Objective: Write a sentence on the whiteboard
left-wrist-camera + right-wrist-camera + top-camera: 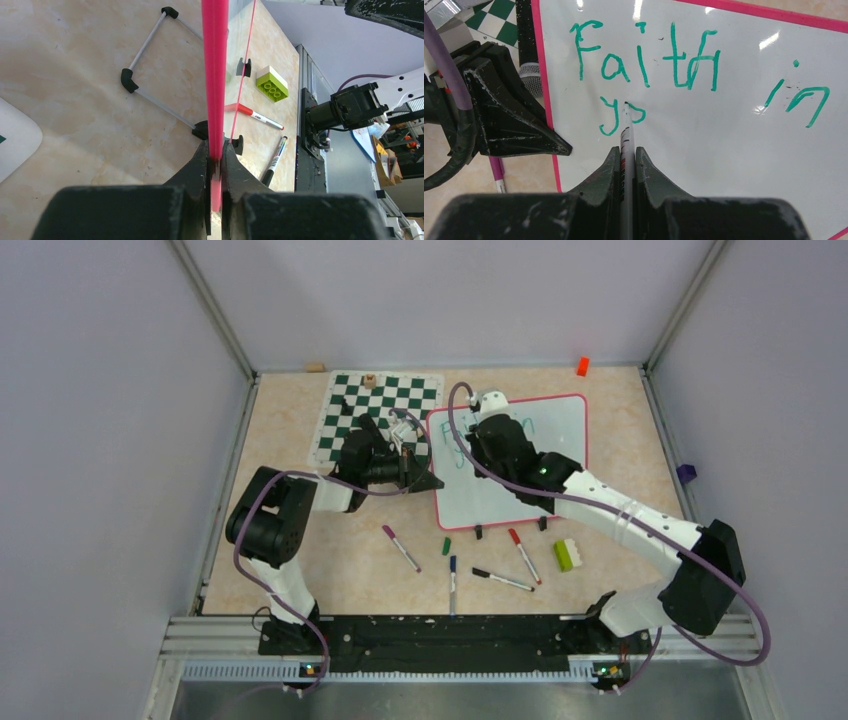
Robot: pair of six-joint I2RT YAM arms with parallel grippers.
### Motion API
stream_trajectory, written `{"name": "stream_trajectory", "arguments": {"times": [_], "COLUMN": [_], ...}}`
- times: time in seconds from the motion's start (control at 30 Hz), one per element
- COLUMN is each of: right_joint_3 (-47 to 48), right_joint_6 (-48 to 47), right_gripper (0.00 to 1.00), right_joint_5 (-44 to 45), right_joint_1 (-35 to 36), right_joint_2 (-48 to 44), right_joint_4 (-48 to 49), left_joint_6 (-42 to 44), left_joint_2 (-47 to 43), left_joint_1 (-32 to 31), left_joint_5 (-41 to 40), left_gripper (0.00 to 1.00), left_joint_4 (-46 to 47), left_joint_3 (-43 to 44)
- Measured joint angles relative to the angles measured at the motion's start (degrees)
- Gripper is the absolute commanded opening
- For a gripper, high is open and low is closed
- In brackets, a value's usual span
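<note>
A: Your left gripper [216,148]?
B: Jaws pinch the whiteboard [724,160] edge between them.
A: Your right gripper [626,152]?
B: Clamped on a marker [627,131]; tip touches the sentence [644,60] just ahead, at "yo".

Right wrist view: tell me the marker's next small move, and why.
Probably ease the marker on past the "o" along the second line to start a "u". The sentence on the whiteboard reads only "Faith in yo", the tip sits at the "o", and the right gripper is shut on the marker.
</note>
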Motion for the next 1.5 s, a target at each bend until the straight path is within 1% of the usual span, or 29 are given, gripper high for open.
{"name": "stream_trajectory", "arguments": {"times": [0.23, 0.47, 0.6, 0.83, 1.5], "right_joint_3": [-0.4, -4.5, -5.6, -8.1, -8.0], "right_joint_6": [-0.4, -0.5, -0.7, -0.8, -1.4], "right_gripper": [0.00, 0.00, 0.00, 0.00, 0.00], "right_joint_5": [-0.8, -0.9, -0.2, 0.2, -0.3], "right_joint_1": [0.0, -0.8, -1.9, -2.1, -2.1], "right_joint_2": [-0.6, -7.4, -9.3, -9.4, -7.6], "right_joint_4": [0.8, 1.0, 1.3, 1.4, 2.6], "left_joint_6": [0.2, 0.2, 0.1, 0.2, 0.2], "left_joint_2": [-0.2, -0.2, -0.2, -0.2, -0.5], "left_joint_1": [-0.1, -0.2, -0.2, -0.2, -0.3], "left_joint_5": [0.0, 0.0, 0.0, 0.0, 0.0], "left_gripper": [0.00, 0.00, 0.00, 0.00, 0.00], "left_joint_4": [-0.1, 0.1, 0.1, 0.0, -0.3], "left_joint_3": [0.0, 0.0, 0.0, 0.0, 0.0]}}
